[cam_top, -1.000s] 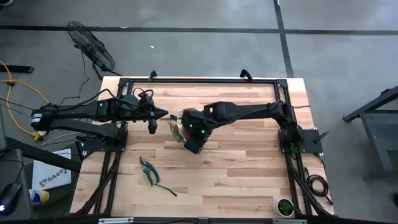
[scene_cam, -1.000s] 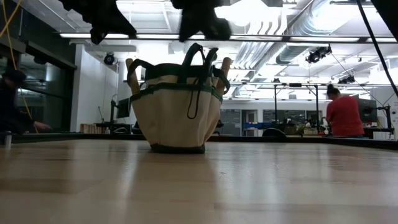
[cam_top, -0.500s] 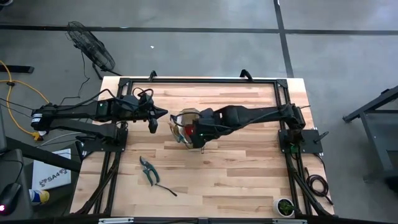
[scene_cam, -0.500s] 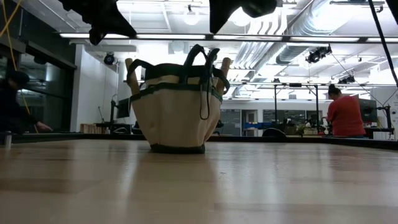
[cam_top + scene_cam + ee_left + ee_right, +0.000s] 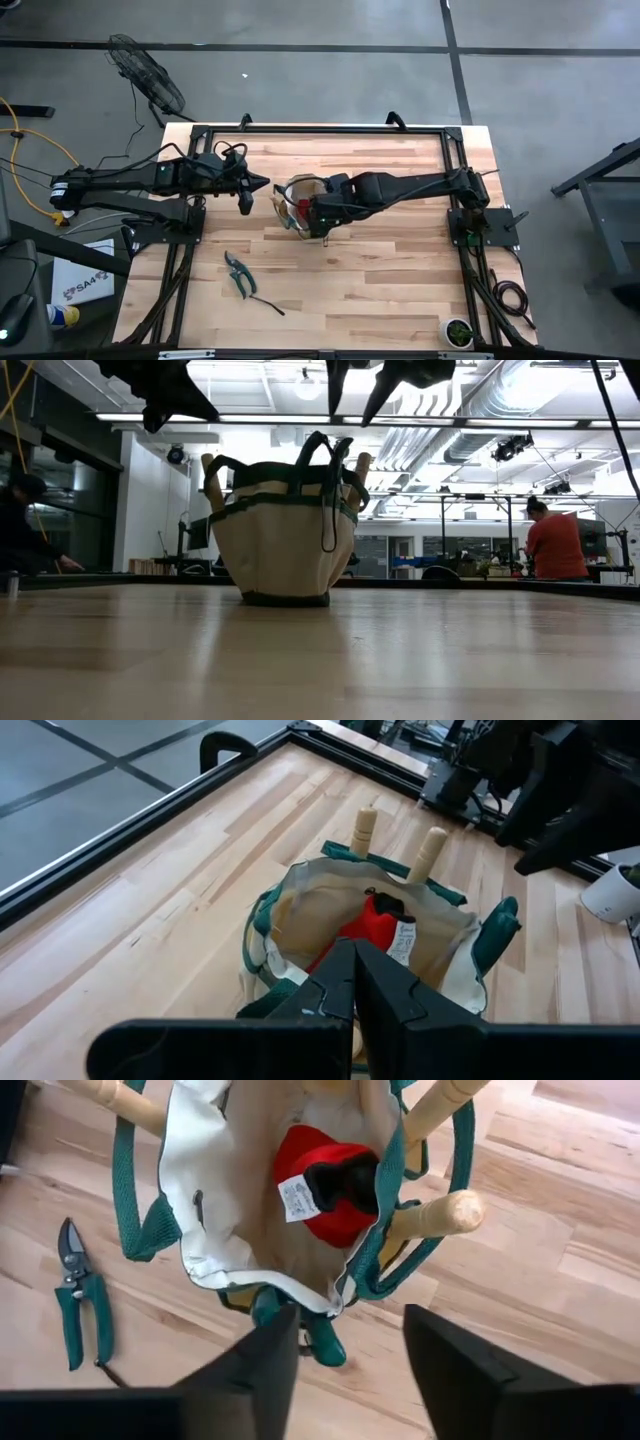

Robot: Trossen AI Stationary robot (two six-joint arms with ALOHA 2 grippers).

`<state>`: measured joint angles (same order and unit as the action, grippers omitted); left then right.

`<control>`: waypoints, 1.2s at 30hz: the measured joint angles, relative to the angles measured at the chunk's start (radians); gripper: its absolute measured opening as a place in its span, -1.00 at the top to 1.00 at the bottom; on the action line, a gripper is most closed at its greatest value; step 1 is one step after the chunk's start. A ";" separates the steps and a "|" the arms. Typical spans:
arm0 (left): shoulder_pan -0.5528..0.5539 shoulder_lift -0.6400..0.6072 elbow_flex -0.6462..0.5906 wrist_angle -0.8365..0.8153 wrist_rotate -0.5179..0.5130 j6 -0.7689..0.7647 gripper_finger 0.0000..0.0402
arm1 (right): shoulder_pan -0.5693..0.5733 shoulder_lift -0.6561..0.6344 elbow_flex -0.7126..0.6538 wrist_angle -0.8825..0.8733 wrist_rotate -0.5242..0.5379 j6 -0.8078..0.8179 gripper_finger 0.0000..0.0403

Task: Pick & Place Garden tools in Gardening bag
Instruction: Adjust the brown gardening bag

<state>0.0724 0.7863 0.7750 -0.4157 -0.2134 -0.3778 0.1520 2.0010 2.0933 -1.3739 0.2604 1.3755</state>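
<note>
Two arms are over the table and only the right one is doing anything. The right gripper (image 5: 318, 213) hangs just above the near-right rim of the gardening bag (image 5: 293, 203), fingers spread apart with nothing between them; the right wrist view shows both dark fingers (image 5: 262, 1365) wide and empty, looking straight down into the bag. Inside sits the red glove (image 5: 330, 1185), and wooden handles (image 5: 445, 1215) poke out of the bag's outer pockets. The left gripper (image 5: 245, 196) hovers just left of the bag, pinched fully shut on nothing, basically waiting.

So most of the tools look packed. What's left out is the green-handled pruning shears (image 5: 238, 273), lying flat on the wood nearer the front edge, to the near-left of the bag and well apart from it. A thin dark cord or stem trails off them toward the near side; can't tell what it is.

What could go wrong from here, as a guess: the open fingers are right next to the green loop handles (image 5: 325, 465) and the trim, so pulling away at a slant could snag a strap and tip or drag the bag, which is light fabric. The sticking-out wooden handles are also easy to bump. And the shears lie flat, so a shallow pinch could skate off the metal or just push them along the table.
</note>
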 joint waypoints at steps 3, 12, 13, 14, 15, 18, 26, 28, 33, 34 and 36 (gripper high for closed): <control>0.000 -0.003 0.000 -0.001 -0.001 0.000 1.00 | -0.002 0.000 0.000 0.001 0.000 0.002 0.00; 0.000 -0.004 0.000 -0.001 -0.004 0.001 1.00 | -0.015 0.000 -0.147 0.194 -0.049 0.021 -0.07; 0.000 -0.004 0.000 -0.001 -0.006 0.002 1.00 | -0.018 -0.003 -0.164 0.217 -0.057 0.023 -0.07; 0.000 -0.004 0.000 -0.001 -0.006 0.002 1.00 | -0.021 -0.003 -0.175 0.234 -0.061 0.023 -0.07; 0.000 -0.004 0.000 -0.001 -0.007 0.003 1.00 | -0.022 -0.003 -0.185 0.244 -0.061 0.023 -0.07; 0.000 -0.004 0.000 -0.002 -0.007 0.003 1.00 | -0.027 -0.004 -0.209 0.253 -0.057 0.035 -0.07; 0.000 -0.004 0.000 -0.006 -0.007 0.003 1.00 | -0.030 -0.036 -0.217 0.232 -0.046 0.038 -0.07; 0.000 -0.004 0.000 -0.006 -0.007 0.003 1.00 | -0.029 -0.047 -0.218 0.224 -0.036 0.043 -0.07; 0.000 -0.004 0.000 -0.006 -0.007 0.003 1.00 | -0.027 -0.056 -0.218 0.203 -0.031 0.062 -0.07; 0.000 -0.004 0.000 -0.006 -0.007 0.003 1.00 | -0.027 -0.053 -0.218 0.205 -0.031 0.063 -0.07; 0.000 -0.004 0.000 -0.006 -0.007 0.003 1.00 | -0.027 -0.051 -0.218 0.208 -0.029 0.068 -0.07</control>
<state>0.0723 0.7822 0.7750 -0.4214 -0.2207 -0.3752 0.1246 1.9503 1.8755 -1.1664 0.2317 1.4432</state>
